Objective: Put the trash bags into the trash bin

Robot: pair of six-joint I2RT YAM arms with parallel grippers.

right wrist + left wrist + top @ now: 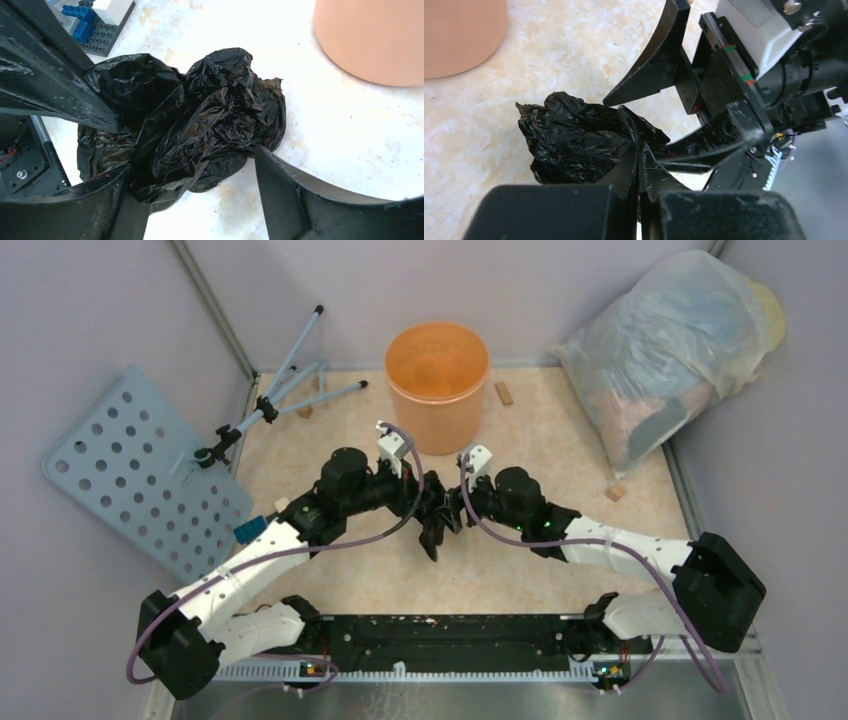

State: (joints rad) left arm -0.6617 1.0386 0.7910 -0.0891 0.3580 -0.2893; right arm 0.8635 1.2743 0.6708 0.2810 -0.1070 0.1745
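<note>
- Left hand point(640, 152) is clamped on the crumpled black trash bag point(574, 140).
- Right hand point(192, 160) gapes open around the bag.
- Orange trash bin point(437, 415) stands apart on the worktop point(560, 450).

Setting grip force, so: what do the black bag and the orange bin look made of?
The black bag: thin plastic film, probably polyethylene; glossy, finely crinkled, folds collapsed on themselves. The orange bin: rigid moulded plastic by its look; smooth, even-coloured wall with a dull sheen, no seams visible.
</note>
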